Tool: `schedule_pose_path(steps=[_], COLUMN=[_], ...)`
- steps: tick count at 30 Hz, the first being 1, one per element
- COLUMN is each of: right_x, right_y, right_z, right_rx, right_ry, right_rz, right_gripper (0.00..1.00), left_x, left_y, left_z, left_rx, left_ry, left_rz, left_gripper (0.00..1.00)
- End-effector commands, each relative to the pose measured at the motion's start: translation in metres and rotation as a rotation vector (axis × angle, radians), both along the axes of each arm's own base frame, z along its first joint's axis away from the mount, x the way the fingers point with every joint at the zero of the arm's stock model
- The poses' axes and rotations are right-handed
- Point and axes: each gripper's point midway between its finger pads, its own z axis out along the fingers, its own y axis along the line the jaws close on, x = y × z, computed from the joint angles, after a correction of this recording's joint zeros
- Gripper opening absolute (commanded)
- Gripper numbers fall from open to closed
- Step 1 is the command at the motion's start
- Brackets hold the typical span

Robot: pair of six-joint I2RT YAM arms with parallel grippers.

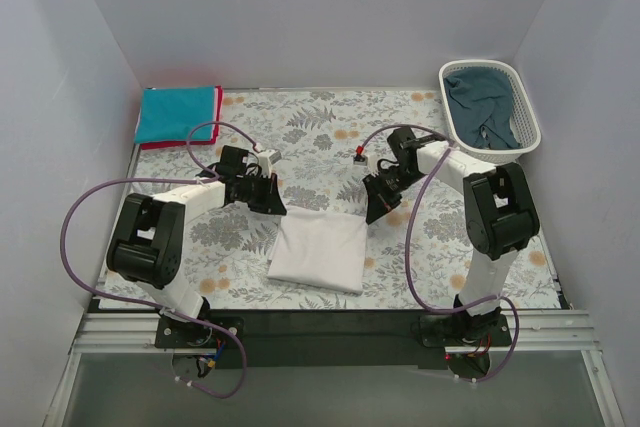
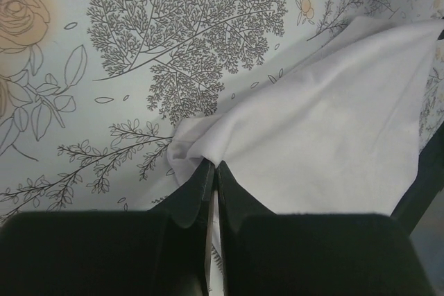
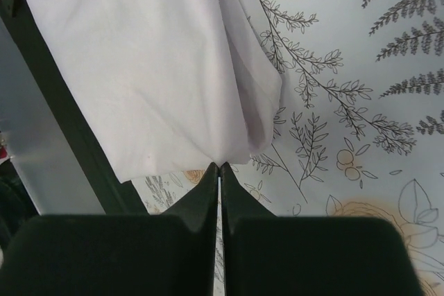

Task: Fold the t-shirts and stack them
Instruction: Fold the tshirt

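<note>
White basket [image 1: 483, 65], floral tablecloth [image 1: 320, 127]

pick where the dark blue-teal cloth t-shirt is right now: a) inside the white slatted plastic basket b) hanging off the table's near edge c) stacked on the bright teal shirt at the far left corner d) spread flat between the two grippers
a, the dark blue-teal cloth t-shirt lies crumpled inside the white slatted plastic basket at the far right corner; the one lying in the middle is the white cloth t-shirt.

White t-shirt [image 1: 320, 250]: folded rectangle, flat, centre-front. Teal t-shirt [image 1: 177, 113]: folded, stacked on red t-shirt [image 1: 160, 145], far-left corner. Dark blue-teal t-shirt [image 1: 483, 112]: crumpled inside basket [image 1: 528, 107], far right.
</note>
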Motion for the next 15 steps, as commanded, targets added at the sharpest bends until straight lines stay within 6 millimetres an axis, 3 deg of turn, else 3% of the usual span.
schedule_pose_path(steps=[1, 5, 15], right_x=[0.02, 0.029, 0.068], right_y=[-0.002, -0.006, -0.014], right_z=[0.024, 0.021, -0.018], right_rx=[0.003, -0.033, -0.135], right_ry=[-0.144, -0.19, -0.251], right_rz=[-0.021, -0.04, -0.089], right_gripper=[0.01, 0.01, 0.01], left_x=[0.023, 0.029, 0.062], left_y=[0.008, 0.011, 0.03], left_z=[0.024, 0.024, 0.004], left_rx=[0.016, 0.033, 0.117], left_ry=[-0.123, -0.143, -0.163], left_rz=[0.036, 0.044, 0.139], left_gripper=[0.0, 0.0, 0.0])
